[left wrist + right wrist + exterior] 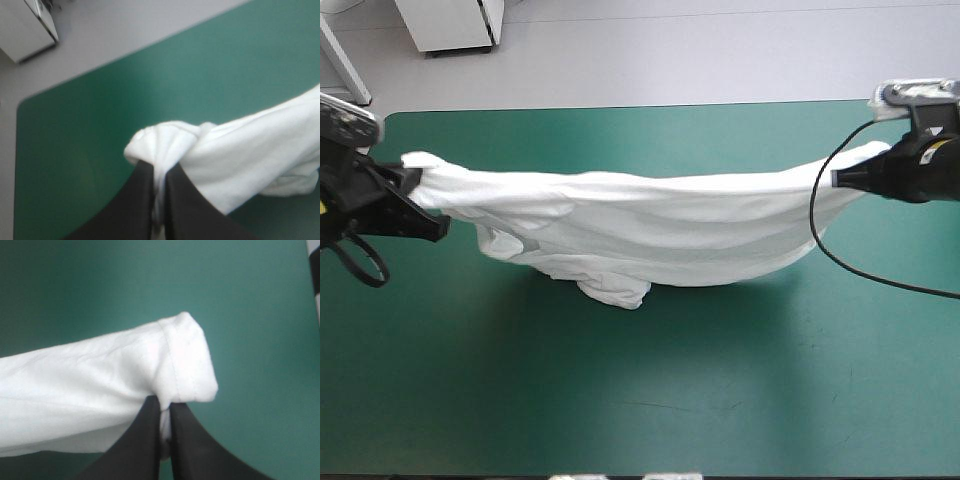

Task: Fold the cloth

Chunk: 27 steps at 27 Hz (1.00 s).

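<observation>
The left pincer (412, 182) pinches the T-shirt (650, 225) at its left end; the right pincer (840, 178) pinches its right end; long axis left-right, sagging over the bench (620, 400).

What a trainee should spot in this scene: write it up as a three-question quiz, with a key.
1. True or false: the T-shirt lies in a crumpled heap.
2. Of the left gripper and the right gripper, which is shut on the T-shirt? A: left only. B: right only. C: both.
3. Fill in: the T-shirt sags lowest at its ___.
Key: 1 false, it hangs stretched between the two grippers. 2 C, each pair of black fingers pinches one end. 3 middle.
</observation>
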Tool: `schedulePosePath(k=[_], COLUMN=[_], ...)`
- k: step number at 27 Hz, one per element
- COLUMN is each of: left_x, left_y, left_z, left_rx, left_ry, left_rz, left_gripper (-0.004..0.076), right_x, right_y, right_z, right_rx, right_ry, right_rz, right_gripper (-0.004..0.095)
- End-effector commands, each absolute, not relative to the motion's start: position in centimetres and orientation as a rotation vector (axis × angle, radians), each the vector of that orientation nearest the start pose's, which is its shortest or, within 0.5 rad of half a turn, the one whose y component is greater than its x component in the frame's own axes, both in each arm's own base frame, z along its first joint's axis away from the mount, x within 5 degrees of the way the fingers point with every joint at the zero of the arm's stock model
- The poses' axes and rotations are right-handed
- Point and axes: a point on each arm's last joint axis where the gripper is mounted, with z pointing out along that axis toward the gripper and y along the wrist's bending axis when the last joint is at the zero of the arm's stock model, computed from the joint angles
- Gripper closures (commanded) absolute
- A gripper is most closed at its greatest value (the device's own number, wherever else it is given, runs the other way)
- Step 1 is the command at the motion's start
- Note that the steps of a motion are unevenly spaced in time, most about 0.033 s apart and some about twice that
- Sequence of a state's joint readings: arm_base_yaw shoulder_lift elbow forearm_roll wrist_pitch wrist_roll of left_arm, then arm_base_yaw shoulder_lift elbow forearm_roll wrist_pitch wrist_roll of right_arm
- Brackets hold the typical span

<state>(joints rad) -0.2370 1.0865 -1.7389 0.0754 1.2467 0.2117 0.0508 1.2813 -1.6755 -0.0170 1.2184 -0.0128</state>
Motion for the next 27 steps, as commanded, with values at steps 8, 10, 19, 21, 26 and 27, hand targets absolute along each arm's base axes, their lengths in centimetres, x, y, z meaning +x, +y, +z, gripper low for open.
schedulePosePath(k=[8, 10, 19, 21, 26, 27], left_x=[7.9, 7.3, 3.6, 3.0, 2.5, 2.6], left_y=[-1.8, -1.8, -2.3, -2.3, -2.2, -2.2], left_z=[62.8, 63.1, 65.2, 65.4, 64.9, 64.8], left_rx=[0.382, 0.399, 0.500, 0.505, 0.519, 0.511], left_ry=[1.528, 1.505, 1.323, 1.305, 1.350, 1.368], left_rz=[0.030, 0.010, -0.147, -0.166, -0.184, -0.181], left_gripper=[0.0734, 0.0734, 0.0734, 0.0734, 0.0734, 0.0734], right_x=[14.0, 13.2, 7.8, 6.9, 5.6, 5.6], right_y=[0.8, 0.9, 1.7, 2.0, 2.1, 2.2], right_z=[60.1, 60.4, 61.1, 61.0, 60.7, 60.7], right_rx=[-0.054, -0.067, -0.154, -0.192, -0.213, -0.211], right_ry=[1.744, 1.719, 1.653, 1.659, 1.684, 1.685], right_rz=[0.047, 0.056, 0.168, 0.214, 0.285, 0.297], right_gripper=[0.0921, 0.0921, 0.0921, 0.0921, 0.0921, 0.0921])
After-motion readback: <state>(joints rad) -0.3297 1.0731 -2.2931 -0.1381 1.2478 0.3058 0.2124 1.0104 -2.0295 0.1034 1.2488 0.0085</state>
